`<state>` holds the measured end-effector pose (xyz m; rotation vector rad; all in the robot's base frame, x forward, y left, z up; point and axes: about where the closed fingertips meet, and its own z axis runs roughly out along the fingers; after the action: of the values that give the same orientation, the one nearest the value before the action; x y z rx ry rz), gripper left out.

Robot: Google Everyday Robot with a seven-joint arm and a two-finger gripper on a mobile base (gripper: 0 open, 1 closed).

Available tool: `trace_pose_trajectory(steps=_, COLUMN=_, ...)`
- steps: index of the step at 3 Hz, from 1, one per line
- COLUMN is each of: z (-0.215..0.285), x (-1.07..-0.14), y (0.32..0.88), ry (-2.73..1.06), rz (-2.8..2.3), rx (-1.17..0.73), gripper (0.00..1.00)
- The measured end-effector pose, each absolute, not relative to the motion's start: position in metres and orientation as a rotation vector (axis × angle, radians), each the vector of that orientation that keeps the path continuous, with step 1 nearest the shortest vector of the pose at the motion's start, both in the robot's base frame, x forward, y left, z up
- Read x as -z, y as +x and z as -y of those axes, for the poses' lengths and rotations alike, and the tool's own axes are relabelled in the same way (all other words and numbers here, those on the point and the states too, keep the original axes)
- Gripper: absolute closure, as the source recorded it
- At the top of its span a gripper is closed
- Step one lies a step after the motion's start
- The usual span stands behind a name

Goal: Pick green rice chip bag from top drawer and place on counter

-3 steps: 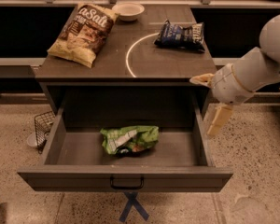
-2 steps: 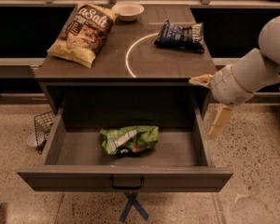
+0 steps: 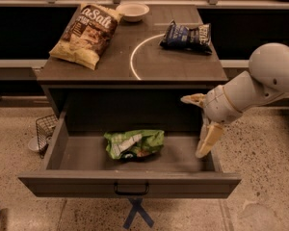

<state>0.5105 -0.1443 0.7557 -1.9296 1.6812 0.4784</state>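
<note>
The green rice chip bag [image 3: 134, 144] lies flat in the middle of the open top drawer [image 3: 129, 186]. The drawer is pulled out below the counter [image 3: 183, 64], which bears a white arc. My gripper [image 3: 199, 121] hangs over the drawer's right end, to the right of the bag and apart from it. It is open and empty, with one finger [image 3: 193, 99] pointing left and the other finger [image 3: 207, 141] pointing down along the drawer's right wall.
On the counter lie a large tan-and-brown chip bag [image 3: 85, 33] at the left, a white bowl [image 3: 132, 11] at the back and a dark blue bag [image 3: 186, 36] at the right. A wire basket [image 3: 45, 129] stands on the floor left of the drawer.
My gripper has moved a little down and to the left, closer to the drawer's right end. The bag and the drawer have not moved.
</note>
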Motion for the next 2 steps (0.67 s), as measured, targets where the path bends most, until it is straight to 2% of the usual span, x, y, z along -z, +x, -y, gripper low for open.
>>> trace_pose_trajectory(steps=2, z=0.079, x=-0.714, y=0.538, ry=-2.08, rz=-1.45, rx=-0.594, gripper=0.0)
